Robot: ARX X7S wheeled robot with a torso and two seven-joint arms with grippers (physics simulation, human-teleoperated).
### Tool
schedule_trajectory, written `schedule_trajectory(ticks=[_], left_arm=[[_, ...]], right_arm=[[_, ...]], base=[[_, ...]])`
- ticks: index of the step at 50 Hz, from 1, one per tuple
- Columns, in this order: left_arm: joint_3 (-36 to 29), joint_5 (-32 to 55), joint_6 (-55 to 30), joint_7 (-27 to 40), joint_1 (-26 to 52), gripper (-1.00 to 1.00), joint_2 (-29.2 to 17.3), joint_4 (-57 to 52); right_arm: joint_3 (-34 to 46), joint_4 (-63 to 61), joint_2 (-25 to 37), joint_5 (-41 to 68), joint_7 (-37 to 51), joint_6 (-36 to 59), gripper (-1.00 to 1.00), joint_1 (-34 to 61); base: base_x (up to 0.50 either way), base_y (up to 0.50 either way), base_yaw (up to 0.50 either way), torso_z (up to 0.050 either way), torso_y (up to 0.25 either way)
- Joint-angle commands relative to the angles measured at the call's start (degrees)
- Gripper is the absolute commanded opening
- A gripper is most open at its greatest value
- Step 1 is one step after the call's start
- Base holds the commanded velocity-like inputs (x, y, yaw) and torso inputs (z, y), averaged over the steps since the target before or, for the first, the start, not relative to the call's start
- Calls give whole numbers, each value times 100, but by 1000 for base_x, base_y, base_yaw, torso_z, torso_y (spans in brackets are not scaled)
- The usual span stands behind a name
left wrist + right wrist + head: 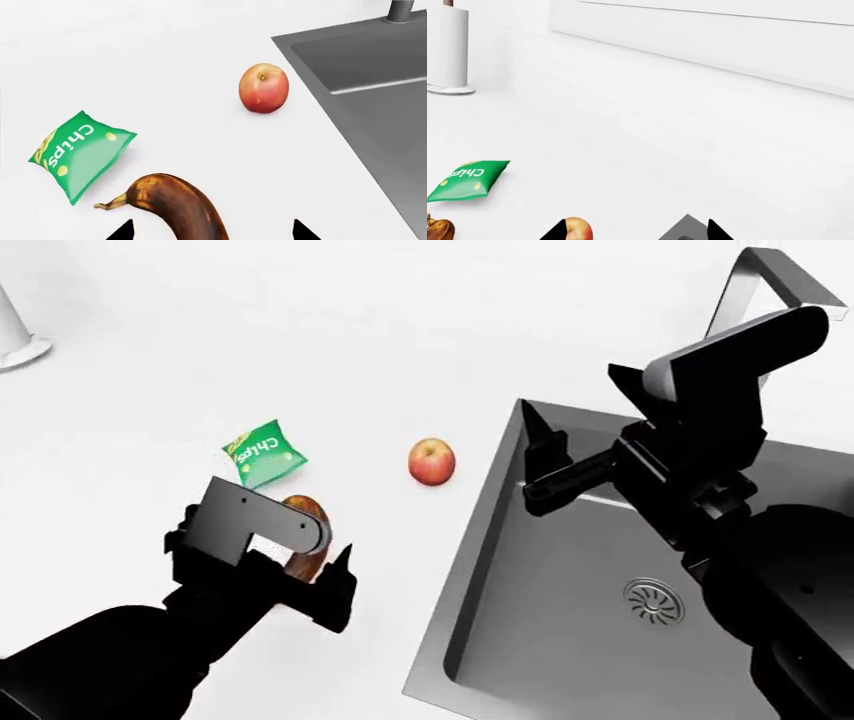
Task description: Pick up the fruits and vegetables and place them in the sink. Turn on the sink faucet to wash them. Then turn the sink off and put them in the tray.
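Observation:
The brown-orange banana [180,205] lies on the white counter with its stem toward the green chips bag. My left gripper [213,232] hangs open just above it, one fingertip on each side, and neither is seen touching it. The red-and-yellow apple [431,461] sits upright between the banana and the sink's [561,570] left rim. My right gripper [531,458] is open and holds nothing, hovering over the sink's left edge and pointing toward the apple [580,231]. The silver faucet [758,285] rises behind the right arm. The tray is out of view.
A green chips bag [263,452] lies on the counter just beyond the banana. A white paper towel roll [447,47] stands far off at the back left. A round metal drain [653,600] shows in the sink's bottom. A white wall panel runs behind the counter.

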State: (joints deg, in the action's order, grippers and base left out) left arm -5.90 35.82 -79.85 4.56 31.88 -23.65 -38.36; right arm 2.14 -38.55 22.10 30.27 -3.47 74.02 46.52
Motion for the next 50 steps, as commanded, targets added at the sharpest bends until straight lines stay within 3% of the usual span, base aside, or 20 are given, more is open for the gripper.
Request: schedule_trajectory(ticks=[1,19,20,29,35,46,50], left_arm=[[-113,-130,87,138,-146,100,36,381],[-466,-310,494,77,-259,100,-107,722],[-475,-311,508,72,-266,-100,-112,724],[-704,-418,768,27,-392,-100,-245,697],[-380,-309,778,155,-411,-100,-138,392],[1610,980,-603,293,280,-100,303,-716],[2030,1260,-856,339,470,-100,341,-808]], right_arm=[[14,16,14,20,20,-51,100,-44],[52,69,37,41,52,-124,100,-76],[61,82,41,36,49,-146,100,-85],[96,114,23,47,68,-184,100,-88],[273,298,-28,21,49,-236,100,67],[807,1154,-302,203,-277,94,100,1151],[1008,1707,-430,216,-454,117,100,1648]], base=[[0,0,0,0,0],[0,0,0,0,0],[0,0,0,0,0],[0,0,0,0,0],[0,0,0,0,0],[0,0,0,0,0],[0,0,0,0,0]])
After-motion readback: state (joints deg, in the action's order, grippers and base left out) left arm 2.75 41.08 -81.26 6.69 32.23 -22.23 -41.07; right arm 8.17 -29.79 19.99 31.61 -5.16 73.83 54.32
